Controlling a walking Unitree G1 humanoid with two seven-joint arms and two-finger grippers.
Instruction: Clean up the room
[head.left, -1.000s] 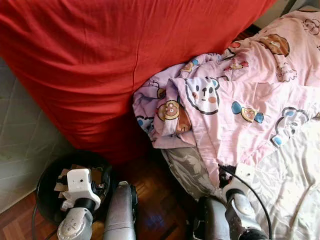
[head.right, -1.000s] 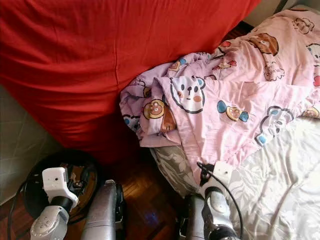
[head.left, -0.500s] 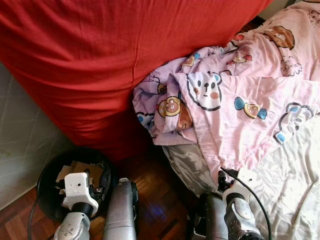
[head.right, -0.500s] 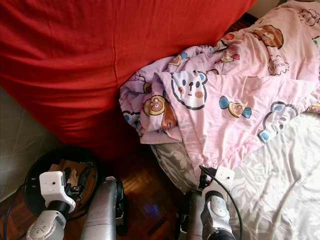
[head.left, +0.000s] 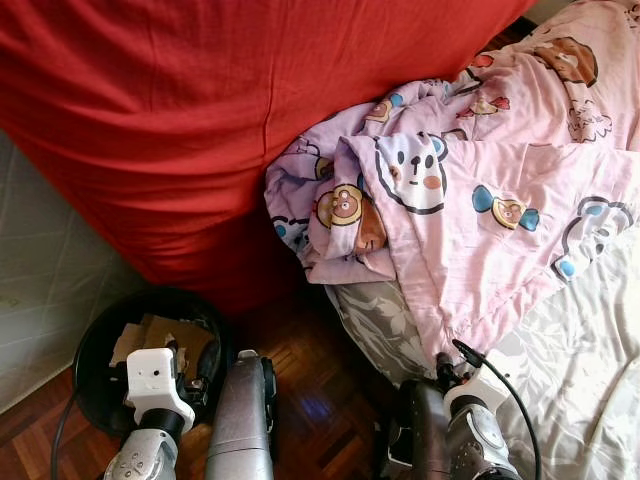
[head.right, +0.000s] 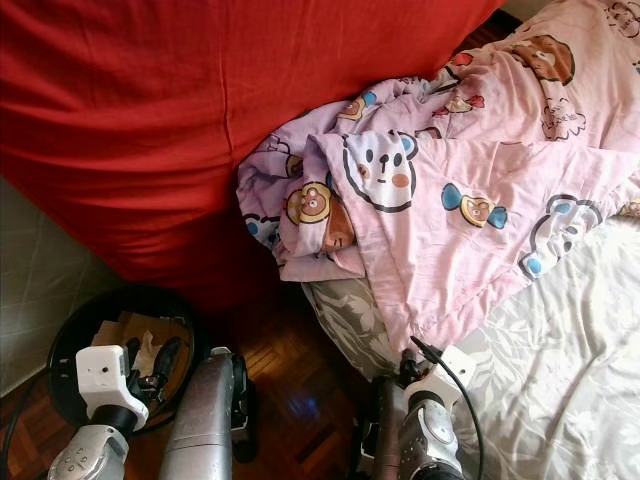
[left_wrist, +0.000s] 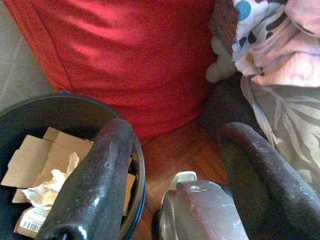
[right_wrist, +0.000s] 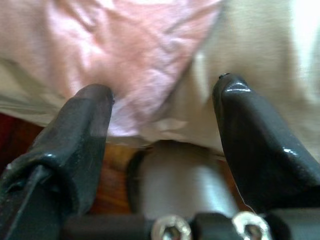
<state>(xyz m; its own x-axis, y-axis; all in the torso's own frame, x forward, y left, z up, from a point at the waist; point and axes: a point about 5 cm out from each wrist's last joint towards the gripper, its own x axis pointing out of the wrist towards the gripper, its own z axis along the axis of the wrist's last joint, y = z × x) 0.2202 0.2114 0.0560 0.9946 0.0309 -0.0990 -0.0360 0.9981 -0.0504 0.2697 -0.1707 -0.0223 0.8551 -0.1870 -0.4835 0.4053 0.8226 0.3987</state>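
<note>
A pink cartoon-print blanket lies bunched on a bed with a pale leaf-print sheet. It rests against a big red cushion. A black bin stands on the wooden floor at the lower left, with cardboard and crumpled paper inside. My left gripper hangs open beside the bin's rim and holds nothing. My right gripper is open too, just short of the blanket's lower edge where it meets the sheet.
Dark parquet floor runs between the bin and the bed. A grey quilted surface lies at the far left. A pale plush shape peeks from under the blanket next to the red cushion.
The camera has shifted a little. Both arms have sunk slightly toward the bottom of the view. The blanket, cushion and bin lie as before.
</note>
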